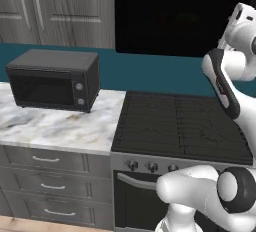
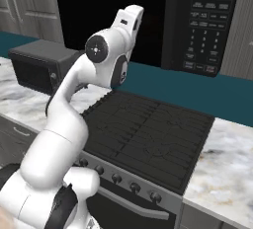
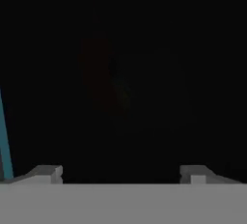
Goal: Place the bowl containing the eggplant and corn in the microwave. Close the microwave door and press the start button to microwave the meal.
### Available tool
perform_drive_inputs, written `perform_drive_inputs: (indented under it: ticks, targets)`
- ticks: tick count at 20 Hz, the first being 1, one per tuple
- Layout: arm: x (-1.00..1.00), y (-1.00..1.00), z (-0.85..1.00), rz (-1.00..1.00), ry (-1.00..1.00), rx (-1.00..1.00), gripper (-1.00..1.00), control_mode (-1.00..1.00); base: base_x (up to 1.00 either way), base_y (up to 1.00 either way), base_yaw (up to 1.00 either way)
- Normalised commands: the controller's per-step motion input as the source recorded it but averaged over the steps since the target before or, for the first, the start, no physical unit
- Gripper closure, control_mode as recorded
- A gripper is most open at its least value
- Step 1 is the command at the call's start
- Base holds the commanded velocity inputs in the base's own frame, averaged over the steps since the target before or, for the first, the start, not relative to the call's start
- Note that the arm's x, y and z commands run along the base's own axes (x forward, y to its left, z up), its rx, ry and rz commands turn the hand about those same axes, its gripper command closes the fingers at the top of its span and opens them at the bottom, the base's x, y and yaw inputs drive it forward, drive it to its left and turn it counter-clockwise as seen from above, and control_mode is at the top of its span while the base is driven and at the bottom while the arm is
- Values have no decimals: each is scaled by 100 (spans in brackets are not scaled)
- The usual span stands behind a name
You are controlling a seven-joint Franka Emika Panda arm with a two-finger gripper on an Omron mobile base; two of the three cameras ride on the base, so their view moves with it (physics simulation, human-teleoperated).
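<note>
At nine o'clock on the marble surface [image 1: 60, 126] sits a small grey oven [image 1: 54, 79], beside the stovetop [image 1: 180, 126]. Above it the microwave [image 2: 148, 20] is shut and dark; the arm's hand is in front of it. The gripper [image 3: 120, 175] stands open, empty. The bowl [image 3: 103, 80] is likely that faint reddish blur inside; the door is closed.

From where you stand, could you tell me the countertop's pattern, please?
White-and-grey marble countertop, clearest in the left base view.

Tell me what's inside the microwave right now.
The microwave cavity is nearly black. In the hand view, a faint red bowl with a greenish hint shows between the open gripper tips; the eggplant can't be made out.
</note>
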Motion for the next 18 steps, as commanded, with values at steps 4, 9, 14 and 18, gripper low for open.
perform_drive_inputs:
  ticks: [4, 9, 14, 18]
  targets:
    - [-74, 77, 54, 4, 22, -6, -100, -100, 0, 0, 0]
    - [-99, 8, 3, 0, 13, -1, -100, -100, 0, 0, 0]
    - [-100, -23, -18, 4, 0, 0, -100, -100, 0, 0, 0]
    - [-96, -25, -20, 11, -1, 2, -100, -100, 0, 0, 0]
